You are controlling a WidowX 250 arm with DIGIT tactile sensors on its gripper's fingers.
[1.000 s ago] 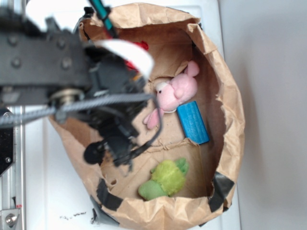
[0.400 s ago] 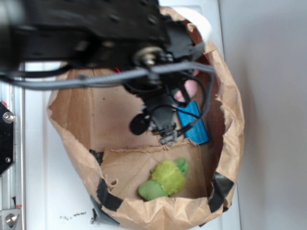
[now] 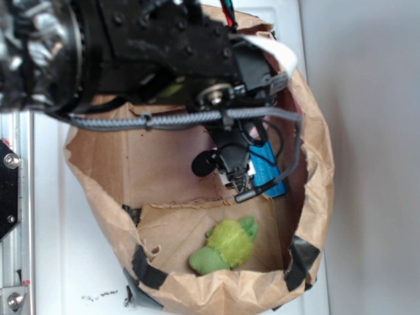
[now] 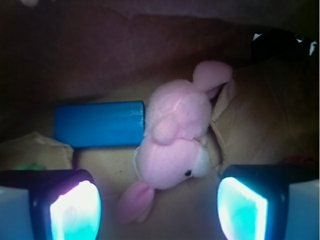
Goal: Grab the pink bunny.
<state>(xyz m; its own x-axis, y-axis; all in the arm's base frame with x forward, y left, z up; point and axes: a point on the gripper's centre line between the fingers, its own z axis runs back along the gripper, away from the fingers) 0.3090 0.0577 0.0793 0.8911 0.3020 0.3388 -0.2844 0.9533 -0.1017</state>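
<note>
The pink bunny lies on the brown paper floor of the bag, head toward the camera, one ear reaching down between my fingers. In the wrist view my gripper is open, its lit pads standing on either side of the bunny's head and touching nothing. In the exterior view the gripper hangs inside the bag over the bunny, and the black arm hides the toy.
The brown paper bag walls in the whole area. A blue block lies right beside the bunny, also seen as the blue block. A lime-green plush sits at the bag's near end.
The arm has swung right across the bag, from its left side to above the bunny, and now covers the toy in the exterior view. The bunny, block and green plush have not moved.
</note>
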